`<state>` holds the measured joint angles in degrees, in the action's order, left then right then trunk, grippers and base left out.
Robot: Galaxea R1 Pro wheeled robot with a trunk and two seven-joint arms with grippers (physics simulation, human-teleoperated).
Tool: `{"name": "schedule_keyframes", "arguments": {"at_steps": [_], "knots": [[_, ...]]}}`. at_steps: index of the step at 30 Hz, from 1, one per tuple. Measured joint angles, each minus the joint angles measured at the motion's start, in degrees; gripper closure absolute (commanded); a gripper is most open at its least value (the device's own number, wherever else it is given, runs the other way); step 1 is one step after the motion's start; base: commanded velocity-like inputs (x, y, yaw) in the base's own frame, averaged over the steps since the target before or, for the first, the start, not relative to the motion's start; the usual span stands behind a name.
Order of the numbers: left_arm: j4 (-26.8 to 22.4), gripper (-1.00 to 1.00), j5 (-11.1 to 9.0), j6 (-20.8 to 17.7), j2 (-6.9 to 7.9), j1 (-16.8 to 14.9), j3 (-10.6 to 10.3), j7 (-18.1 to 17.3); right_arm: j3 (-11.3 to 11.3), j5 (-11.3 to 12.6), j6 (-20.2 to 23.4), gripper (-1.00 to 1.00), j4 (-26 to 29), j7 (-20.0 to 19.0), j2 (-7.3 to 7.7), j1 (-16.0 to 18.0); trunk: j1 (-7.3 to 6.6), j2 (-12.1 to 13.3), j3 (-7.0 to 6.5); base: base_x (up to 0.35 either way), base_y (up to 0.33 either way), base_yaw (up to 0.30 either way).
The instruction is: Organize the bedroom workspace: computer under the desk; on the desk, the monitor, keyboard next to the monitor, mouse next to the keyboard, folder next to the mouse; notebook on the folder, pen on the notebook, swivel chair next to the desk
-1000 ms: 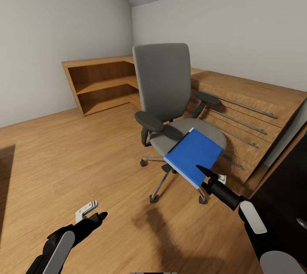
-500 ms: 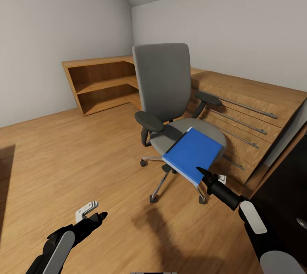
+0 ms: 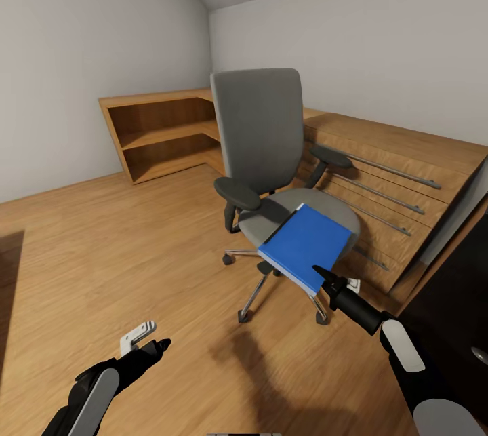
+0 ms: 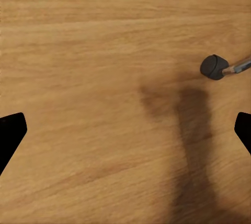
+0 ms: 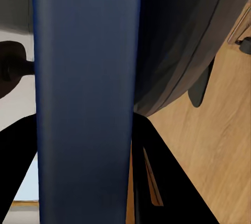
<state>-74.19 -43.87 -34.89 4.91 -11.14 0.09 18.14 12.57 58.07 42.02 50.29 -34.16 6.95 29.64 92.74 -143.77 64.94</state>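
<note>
Folder (image 3: 306, 245): bright blue, flat, thin white edge. We find it at the front of the swivel chair (image 3: 261, 144) seat, its near corner overhanging the seat edge and tilted slightly. In the right wrist view we see the folder (image 5: 86, 98) edge-on as a broad blue band running between the two dark fingers.

Right end effector (image 3: 324, 279): closed on the folder's near corner, one finger above it and one below; the arm reaches in from the lower right.

Swivel chair: grey upholstery, tall back, black armrests, metal star base on castors. We place it on the wood plank floor (image 3: 135, 239), just in front of a light-wood drawer cabinet (image 3: 400, 171) with long metal handles.

Left end effector (image 3: 149, 340): low over bare floor, well apart from the chair, holding nothing. In the left wrist view its dark fingertips (image 4: 11, 135) stand far apart at either side, so we record it as open; one chair castor (image 4: 213, 67) lies beyond them.

Light-wood open shelf unit (image 3: 163, 134): in the corner behind the chair, under the sloped ceiling.

Dark surface (image 3: 454, 300): at the right edge; we cannot identify it.
</note>
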Motion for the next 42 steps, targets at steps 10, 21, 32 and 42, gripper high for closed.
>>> {"name": "schedule_keyframes", "arguments": {"at_steps": [10,21,32,42], "knots": [[0.0,-1.00,0.1,0.0,0.00,0.0,-0.2,0.1,0.1,-0.2,-0.1,1.00,0.0,0.1,0.00,0.0,-0.26,0.1,-2.21,0.000,0.000,0.000],[0.0,-1.00,0.1,0.0,0.00,0.0,-0.3,0.2,0.1,-0.2,-0.1,1.00,0.3,0.1,0.09,0.0,-0.54,0.3,-4.65,0.000,0.000,0.000],[0.0,-1.00,0.1,0.0,0.00,0.0,-0.3,0.3,0.1,-0.2,0.0,1.00,3.8,0.0,0.38,0.0,-0.83,0.4,-7.09,0.000,0.000,0.000],[0.3,-1.00,0.3,0.0,-0.05,0.0,-1.7,0.4,0.1,-0.3,0.0,1.00,5.0,-0.4,0.85,-0.4,-1.27,0.9,-9.26,0.000,0.000,0.000]]}}
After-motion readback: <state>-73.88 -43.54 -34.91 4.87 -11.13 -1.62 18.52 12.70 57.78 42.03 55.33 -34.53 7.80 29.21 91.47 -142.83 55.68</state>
